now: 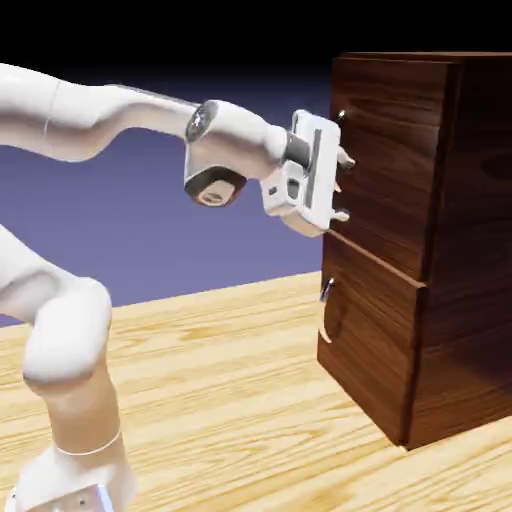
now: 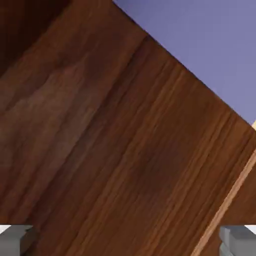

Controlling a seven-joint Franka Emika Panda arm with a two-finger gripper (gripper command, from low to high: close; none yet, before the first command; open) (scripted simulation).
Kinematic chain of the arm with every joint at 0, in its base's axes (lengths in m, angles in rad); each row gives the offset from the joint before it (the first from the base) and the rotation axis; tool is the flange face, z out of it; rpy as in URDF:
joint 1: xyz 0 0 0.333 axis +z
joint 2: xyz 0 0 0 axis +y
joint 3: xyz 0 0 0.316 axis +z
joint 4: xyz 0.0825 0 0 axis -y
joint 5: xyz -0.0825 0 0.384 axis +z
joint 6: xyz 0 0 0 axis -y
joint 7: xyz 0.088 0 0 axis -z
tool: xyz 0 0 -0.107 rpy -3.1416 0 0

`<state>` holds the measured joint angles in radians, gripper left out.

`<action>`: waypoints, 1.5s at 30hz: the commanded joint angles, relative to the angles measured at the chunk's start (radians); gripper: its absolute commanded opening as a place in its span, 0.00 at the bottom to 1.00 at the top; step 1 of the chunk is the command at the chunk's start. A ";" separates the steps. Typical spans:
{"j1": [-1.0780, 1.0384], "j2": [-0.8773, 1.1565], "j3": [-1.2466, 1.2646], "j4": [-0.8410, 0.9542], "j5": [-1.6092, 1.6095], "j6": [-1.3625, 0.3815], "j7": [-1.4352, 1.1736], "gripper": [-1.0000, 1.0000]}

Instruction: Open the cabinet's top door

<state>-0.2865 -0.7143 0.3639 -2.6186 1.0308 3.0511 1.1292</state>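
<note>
The cabinet (image 1: 468,250) is a tall dark wood-grain box at the exterior view's right. Its top door (image 1: 388,165) is the upper front panel and looks shut. My gripper (image 1: 345,187) hangs just in front of that panel, pointing at it, open, with nothing between its fingers. The hand hides most of the door's silver handle; only its upper end (image 1: 341,116) shows. In the hand view the door's wood (image 2: 115,140) fills most of the picture, with the gripper (image 2: 127,244) spread wide; a grey fingertip (image 2: 15,240) sits in each bottom corner.
Below the top door is a second panel (image 1: 375,335) with its own curved silver handle (image 1: 326,312). A pale seam (image 2: 225,205) crosses the hand view's lower right. The cabinet stands on a light wooden table (image 1: 230,400).
</note>
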 commanded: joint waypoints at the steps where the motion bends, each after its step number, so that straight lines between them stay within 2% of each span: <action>1: -0.013 -0.006 0.015 0.008 0.044 0.001 0.016 0.50; 42: -0.529 -0.256 0.645 0.339 1.827 0.025 0.688 0.50; 45: -0.574 -0.245 0.675 0.369 1.854 0.017 0.694 0.50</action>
<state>-0.8602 -0.9591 1.0389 -2.2499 2.8844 3.0676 1.8236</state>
